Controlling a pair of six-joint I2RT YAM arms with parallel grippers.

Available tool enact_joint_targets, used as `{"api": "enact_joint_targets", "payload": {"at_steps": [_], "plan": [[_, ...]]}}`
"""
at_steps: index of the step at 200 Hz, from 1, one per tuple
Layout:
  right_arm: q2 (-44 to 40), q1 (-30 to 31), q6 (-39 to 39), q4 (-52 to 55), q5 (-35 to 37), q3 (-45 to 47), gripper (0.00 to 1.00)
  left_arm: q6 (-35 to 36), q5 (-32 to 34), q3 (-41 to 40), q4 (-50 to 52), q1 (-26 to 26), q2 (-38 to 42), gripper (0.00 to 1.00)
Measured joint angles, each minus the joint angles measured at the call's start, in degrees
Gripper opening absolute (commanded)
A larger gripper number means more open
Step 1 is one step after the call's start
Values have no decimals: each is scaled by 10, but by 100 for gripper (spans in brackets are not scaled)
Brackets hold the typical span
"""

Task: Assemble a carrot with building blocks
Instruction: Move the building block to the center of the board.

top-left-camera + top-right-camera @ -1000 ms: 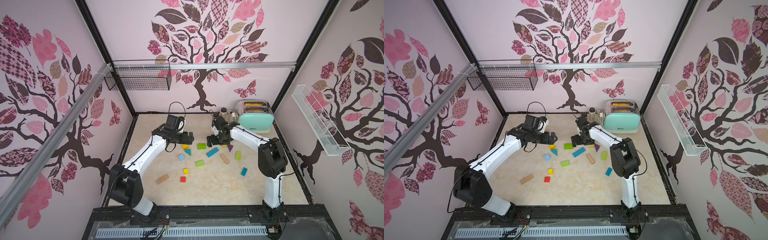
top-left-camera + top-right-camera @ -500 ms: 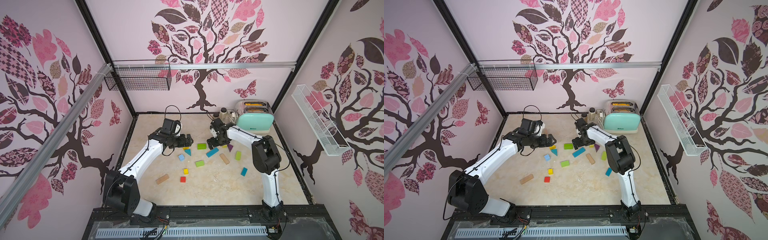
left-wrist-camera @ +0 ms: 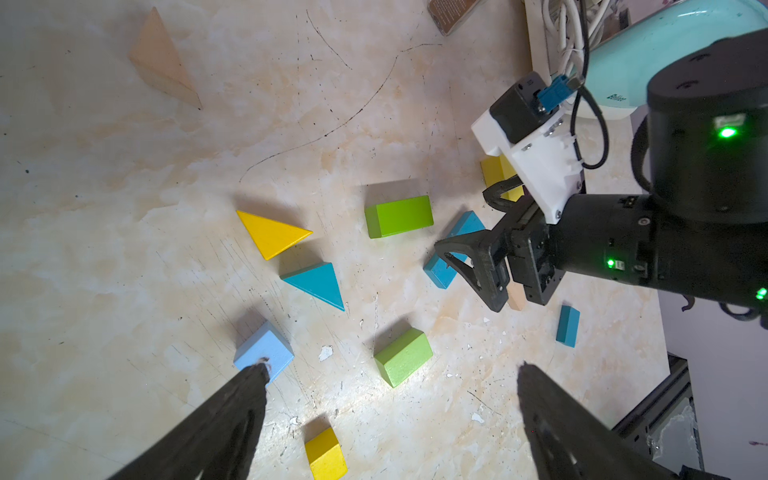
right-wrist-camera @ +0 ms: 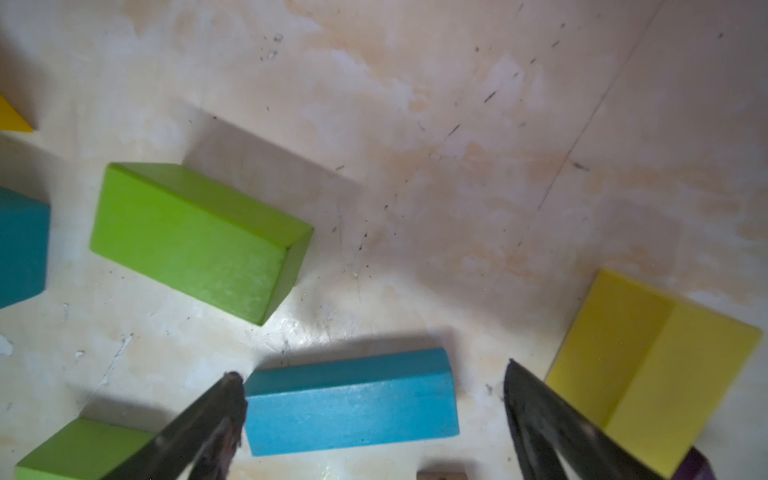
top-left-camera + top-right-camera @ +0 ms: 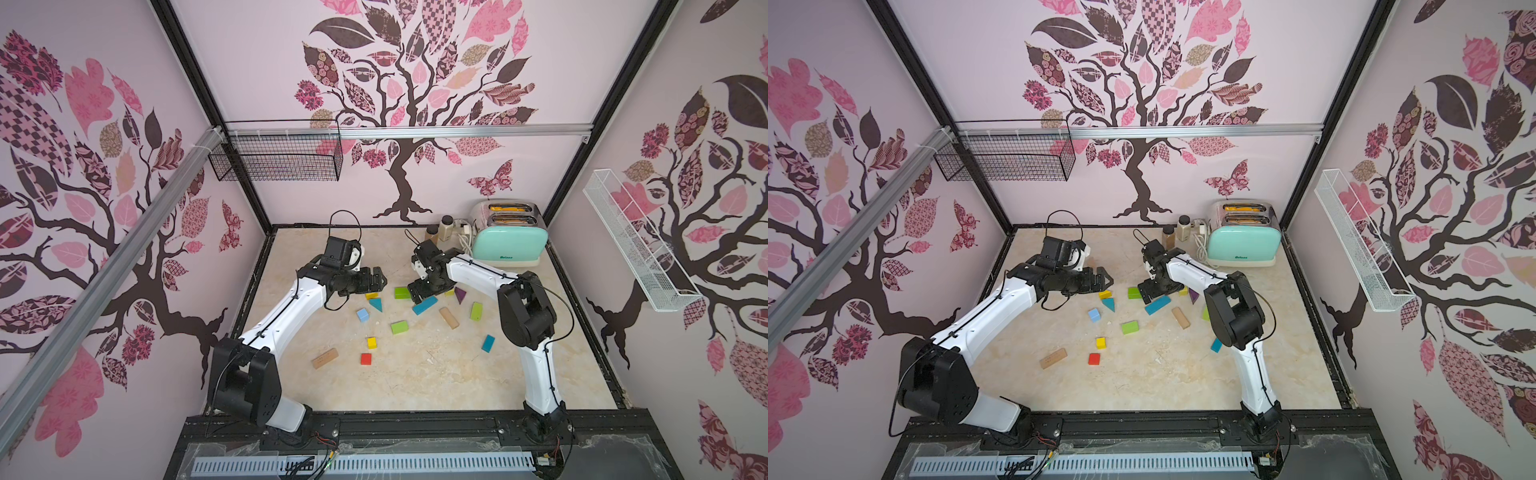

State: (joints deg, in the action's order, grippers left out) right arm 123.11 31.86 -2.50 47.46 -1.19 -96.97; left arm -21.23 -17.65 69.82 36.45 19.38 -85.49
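Two grippers, fingers spread wide, hold nothing, as before. Right gripper (image 4: 372, 374) straddles the blue bar (image 4: 351, 401), seemingly without contact; left gripper (image 5: 380, 282) hovers near the yellow wedge (image 5: 372, 296). Building blocks (image 5: 399, 327) lie unmoved on the table (image 5: 415, 382).

A mock kitchen test booth; mint toaster (image 5: 509, 245), spice jars (image 5: 446, 228), wire basket (image 5: 276, 160), tree-decal walls (image 5: 415, 62), black frame (image 5: 195, 70).
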Motion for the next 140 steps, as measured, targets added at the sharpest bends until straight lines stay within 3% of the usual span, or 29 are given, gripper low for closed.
{"api": "enact_joint_targets", "payload": {"at_steps": [140], "plan": [[3,-2,-1,1,-67,24,99,-13,-7,-21,-9,0,1,98]]}}
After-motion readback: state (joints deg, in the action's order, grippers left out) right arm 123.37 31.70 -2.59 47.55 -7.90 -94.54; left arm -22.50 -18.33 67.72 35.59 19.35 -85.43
